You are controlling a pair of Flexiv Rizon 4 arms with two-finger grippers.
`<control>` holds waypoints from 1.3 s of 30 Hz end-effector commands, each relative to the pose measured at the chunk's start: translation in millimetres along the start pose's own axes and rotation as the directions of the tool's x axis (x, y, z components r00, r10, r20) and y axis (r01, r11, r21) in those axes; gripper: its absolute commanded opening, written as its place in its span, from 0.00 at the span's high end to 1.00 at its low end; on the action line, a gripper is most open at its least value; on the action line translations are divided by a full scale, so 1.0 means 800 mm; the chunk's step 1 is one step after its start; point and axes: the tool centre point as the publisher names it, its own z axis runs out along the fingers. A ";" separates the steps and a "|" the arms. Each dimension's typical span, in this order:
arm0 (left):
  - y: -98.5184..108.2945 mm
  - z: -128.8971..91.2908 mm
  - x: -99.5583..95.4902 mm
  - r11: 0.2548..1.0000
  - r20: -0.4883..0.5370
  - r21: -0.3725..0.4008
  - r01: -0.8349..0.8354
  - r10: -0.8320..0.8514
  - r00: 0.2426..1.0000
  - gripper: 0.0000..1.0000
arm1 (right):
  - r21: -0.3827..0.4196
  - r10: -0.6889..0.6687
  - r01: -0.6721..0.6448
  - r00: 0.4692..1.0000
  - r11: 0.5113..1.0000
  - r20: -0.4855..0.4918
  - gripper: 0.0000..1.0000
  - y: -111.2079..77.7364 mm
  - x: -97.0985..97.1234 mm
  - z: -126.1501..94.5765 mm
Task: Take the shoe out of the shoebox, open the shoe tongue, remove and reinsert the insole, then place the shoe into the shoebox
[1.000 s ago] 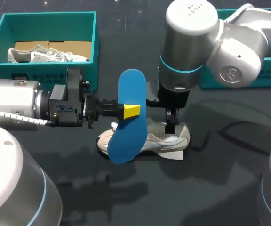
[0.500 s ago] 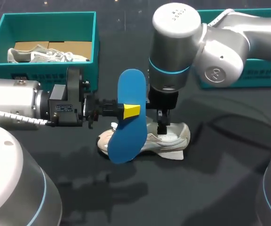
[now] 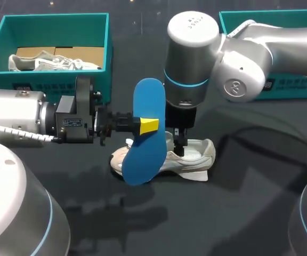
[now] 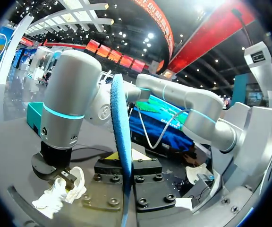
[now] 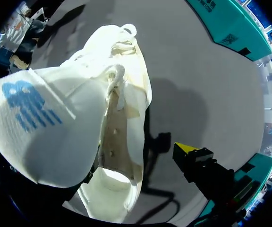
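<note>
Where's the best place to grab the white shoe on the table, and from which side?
I'd pinch the heel rim of the shoe, coming straight down from above. It stands on its sole with the opening facing up, so that rim is a thin bare wall; the toe end sits behind the insole in the left gripper.

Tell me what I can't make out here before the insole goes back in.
Head view: the blue insole hides one end of the shoe.
Right wrist view: the tongue covers one of its fingers.
Left wrist view: the insole sits edge-on in the left end effector, so its faces don't show.
</note>
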 end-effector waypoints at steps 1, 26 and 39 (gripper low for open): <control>0.002 0.004 -0.001 1.000 0.001 0.003 0.000 0.000 1.000 1.00 | 0.000 0.000 0.000 1.000 1.000 -0.004 0.50 0.004 0.000 0.007; 0.002 0.004 -0.001 1.000 0.001 0.003 0.000 0.000 1.000 1.00 | 0.015 0.061 -0.061 0.998 0.998 -0.009 1.00 -0.009 0.021 -0.015; 0.002 0.004 -0.001 1.000 0.001 0.003 0.000 0.000 1.000 1.00 | -0.057 0.407 -0.408 0.913 0.911 -0.026 1.00 -0.027 0.045 -0.053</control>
